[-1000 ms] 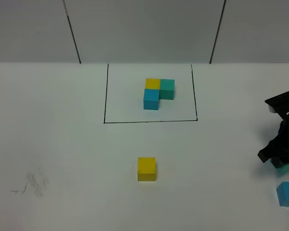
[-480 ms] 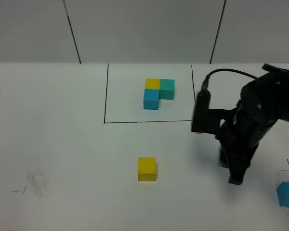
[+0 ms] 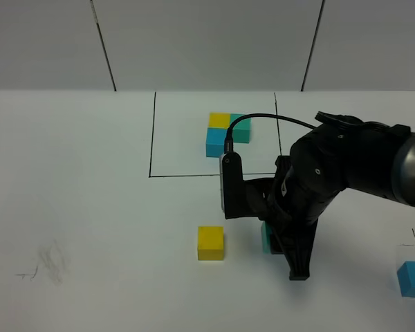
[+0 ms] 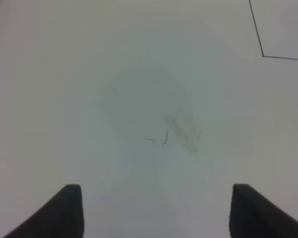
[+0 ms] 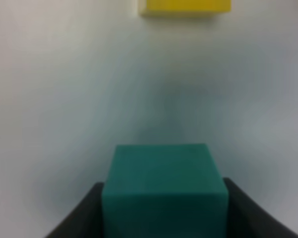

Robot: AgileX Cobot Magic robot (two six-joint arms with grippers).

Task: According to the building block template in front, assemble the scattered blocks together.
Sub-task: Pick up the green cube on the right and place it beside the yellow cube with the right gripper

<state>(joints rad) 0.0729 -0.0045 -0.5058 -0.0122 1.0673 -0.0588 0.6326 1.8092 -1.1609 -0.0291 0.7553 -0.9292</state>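
Over on your left, your left gripper [image 4: 156, 213] hangs above the white table [image 4: 89, 74], its two dark fingers [image 4: 69, 208] spread apart with nothing between them, so it is released. Just beyond them lies a faint grey smudge [image 4: 181, 130], which sits on the near left part of the table in the high view. Moving right and farther back, the thin black drawn rectangle [image 3: 152, 138] frames the building block template [image 3: 221, 133]: a template yellow cube [image 3: 219, 120] at the far left, a template sky-blue cube [image 3: 216, 142] touching its near side, and a template teal-green cube [image 3: 243, 129] touching its right side, partly crossed by a black cable [image 3: 263, 117]. Nearer to you, below the frame, the loose yellow cube [image 3: 210, 243] sits alone on the table, about mid-scene. Just to its right, with a small gap, your right gripper [image 5: 164, 220] has the loose teal-green cube [image 5: 164, 188] clenched between its fingers [image 5: 84, 213]; the wrist view shows the cube filling the jaws and the yellow one straight ahead, apart from it. The held cube is lifted clear of the table. The bulky black right arm [image 3: 346, 166] reaches in from the right across the frame's near right corner. At the near right edge, well apart from everything, lies the loose sky-blue cube [image 3: 413, 278].
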